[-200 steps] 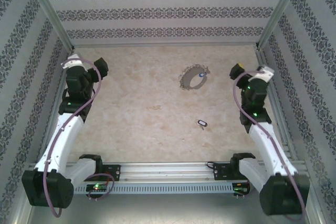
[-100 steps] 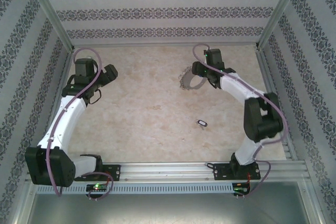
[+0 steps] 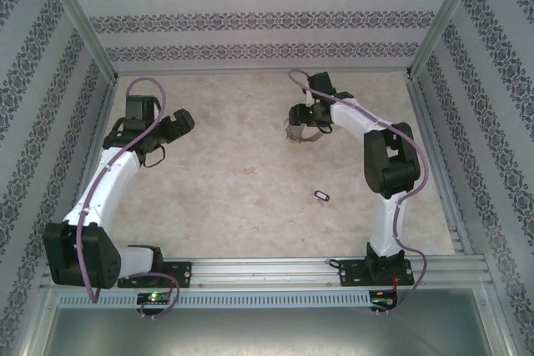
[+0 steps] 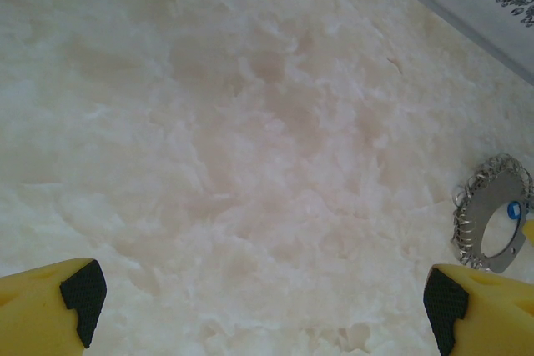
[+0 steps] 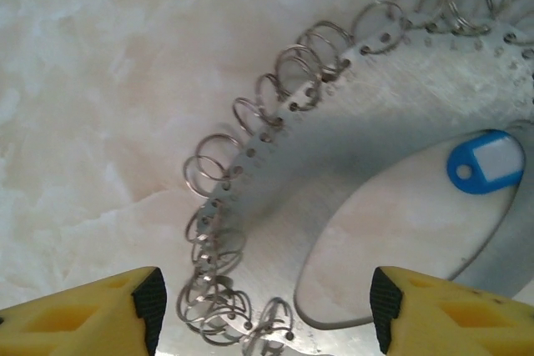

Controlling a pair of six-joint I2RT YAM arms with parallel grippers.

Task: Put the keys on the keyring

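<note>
From above, the keyring (image 3: pixel 294 133) lies on the table (image 3: pixel 225 181). The right arm (image 3: pixel 355 122) reaches over it, its jaws right on top of the keyring. One loose key (image 3: pixel 321 196) with a black head lies a little way off, on the keyring's near side.

On the left wrist camera, the left jaws are spread wide and empty, well to the left of the keyring (image 4: pixel 492 224).

On the right wrist camera, the right jaws stand apart, holding nothing. They are just above the keyring (image 5: pixel 334 156) (a flat metal band with little wire loops round it). A blue key (image 5: pixel 484 162) sits inside its hole.

I think the arm is getting ready to grab the keyring. Next, the jaws must go down and pinch the thin band.
</note>
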